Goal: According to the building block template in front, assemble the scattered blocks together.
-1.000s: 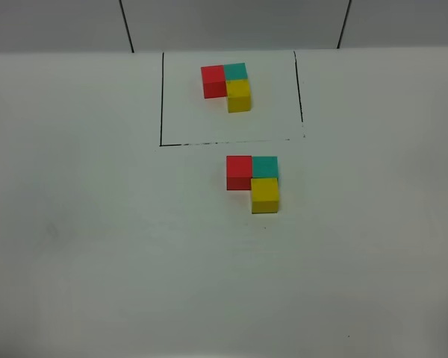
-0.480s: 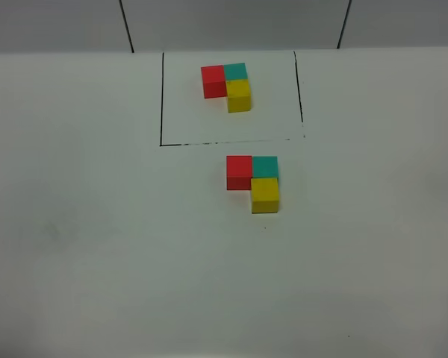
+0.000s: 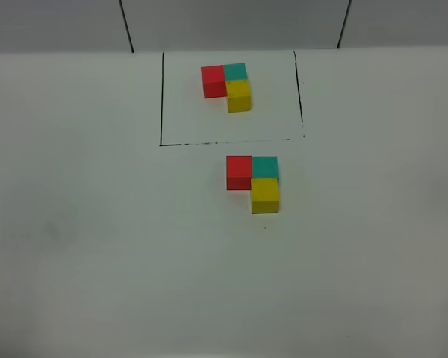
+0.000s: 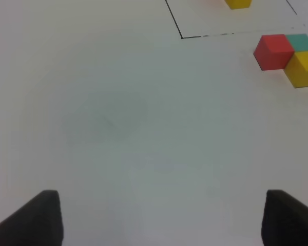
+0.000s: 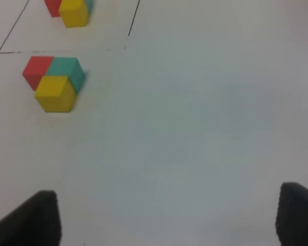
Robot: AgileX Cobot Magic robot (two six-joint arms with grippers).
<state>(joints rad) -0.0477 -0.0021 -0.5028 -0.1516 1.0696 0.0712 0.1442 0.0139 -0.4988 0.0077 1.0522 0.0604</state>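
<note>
The building block template (image 3: 228, 86), a red, teal and yellow L-shaped cluster, sits inside the black drawn rectangle (image 3: 161, 112) at the back. Just in front of the frame, the scattered blocks touch in the same L: red (image 3: 239, 171), teal (image 3: 266, 165), yellow (image 3: 265, 195). Neither gripper appears in the exterior high view. The left gripper (image 4: 161, 220) is open and empty, with the red block (image 4: 273, 51) and yellow block (image 4: 304, 69) far ahead of it. My right gripper (image 5: 167, 218) is also open and empty, well back from the yellow block (image 5: 54, 93).
A plain white table (image 3: 97, 246) carries everything. Behind it rises a pale wall with two dark seams (image 3: 127, 26). The template's yellow cube (image 5: 73, 13) and a corner of the frame (image 4: 181, 37) show at the wrist views' edges.
</note>
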